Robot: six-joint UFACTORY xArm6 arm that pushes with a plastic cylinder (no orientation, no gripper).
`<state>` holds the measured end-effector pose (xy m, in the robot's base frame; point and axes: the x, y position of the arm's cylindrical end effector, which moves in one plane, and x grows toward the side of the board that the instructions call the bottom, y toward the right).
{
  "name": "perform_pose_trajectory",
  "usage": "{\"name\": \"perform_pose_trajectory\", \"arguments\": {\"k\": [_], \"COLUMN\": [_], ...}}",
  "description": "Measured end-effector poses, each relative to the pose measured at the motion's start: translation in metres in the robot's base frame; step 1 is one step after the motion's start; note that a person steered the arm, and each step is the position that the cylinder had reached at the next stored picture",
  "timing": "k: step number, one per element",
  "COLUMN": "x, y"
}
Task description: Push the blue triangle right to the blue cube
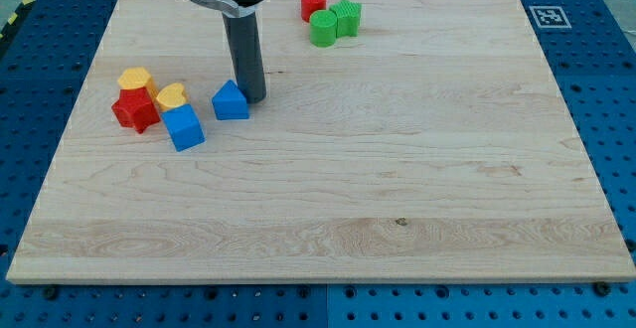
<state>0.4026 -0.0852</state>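
My tip (254, 99) sits on the pale wooden board (397, 189), touching or just beside the upper right edge of the small blue triangle block (231, 101). The tool is a bare dark rod; nothing to open or close, holding nothing. The blue cube (184, 127) lies close at the triangle's lower left, near a yellow block (171, 96) and a red star-shaped block (134, 110).

Judgement: push left and slightly toward the view's bottom, slow, tip centred on the triangle's edge so it does not spin off; stop at contact, before the cube shoves the red and yellow cluster.

No readable writing. One black-and-white square marker (545, 16) at the board's top right corner.
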Motion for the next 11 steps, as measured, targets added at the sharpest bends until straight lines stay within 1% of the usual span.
{"name": "perform_pose_trajectory", "arguments": {"k": [1, 2, 4, 6, 7, 8, 10, 11], "x": [-0.008, -0.037, -0.039, -0.039, -0.039, -0.033, 0.009, 0.009], "y": [0.004, 0.010, 0.005, -0.028, -0.027, -0.026, -0.026, -0.026]}}
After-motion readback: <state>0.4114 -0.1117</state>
